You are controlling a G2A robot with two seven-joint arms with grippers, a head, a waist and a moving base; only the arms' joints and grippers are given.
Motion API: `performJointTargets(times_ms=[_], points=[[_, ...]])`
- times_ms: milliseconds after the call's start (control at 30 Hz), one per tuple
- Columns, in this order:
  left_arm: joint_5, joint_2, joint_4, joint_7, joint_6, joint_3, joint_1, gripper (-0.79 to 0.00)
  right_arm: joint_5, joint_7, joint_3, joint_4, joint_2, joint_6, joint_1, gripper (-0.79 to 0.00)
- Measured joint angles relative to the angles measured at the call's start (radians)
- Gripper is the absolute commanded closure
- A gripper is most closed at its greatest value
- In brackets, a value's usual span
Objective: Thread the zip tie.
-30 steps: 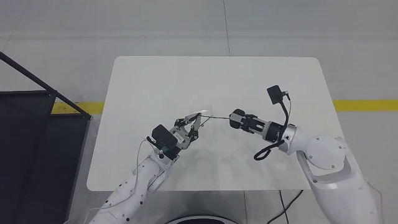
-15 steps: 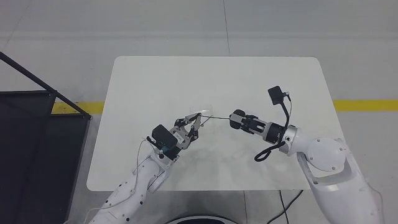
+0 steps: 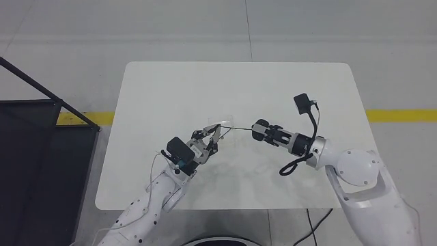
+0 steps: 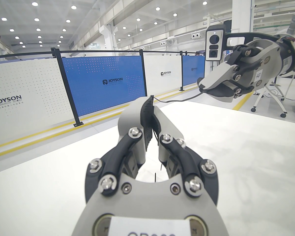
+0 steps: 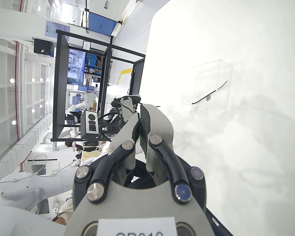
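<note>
A thin black zip tie (image 3: 236,130) stretches in the air between my two grippers, high above the white table (image 3: 205,89). My left gripper (image 3: 217,130) is shut on one end of it, and in the left wrist view the zip tie (image 4: 177,101) runs from between the pads of the left gripper (image 4: 151,102) over to the right gripper (image 4: 203,90). My right gripper (image 3: 255,131) is shut on the other end. The right wrist view has the right gripper (image 5: 140,110) closed, with the left gripper (image 5: 124,102) just beyond its tips.
A small clear box (image 3: 229,117) sits on the table right behind the grippers. In the right wrist view this clear box (image 5: 226,72) holds another black zip tie (image 5: 199,101). A black frame (image 3: 41,150) stands off the table's left side.
</note>
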Motion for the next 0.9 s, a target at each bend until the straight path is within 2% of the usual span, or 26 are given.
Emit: performJointTargets(times_ms=[667,900], points=[[0.000,0.000,0.000,0.000,0.000,0.000,0.000,0.000,-0.011,-0.010,-0.006,-0.002,0.004,0.010,0.006,0.000],[0.000,0.000,0.000,0.000,0.000,0.000,0.000,0.000,-0.123,0.000,0.045,-0.059,0.019,-0.022,-0.044,0.000]])
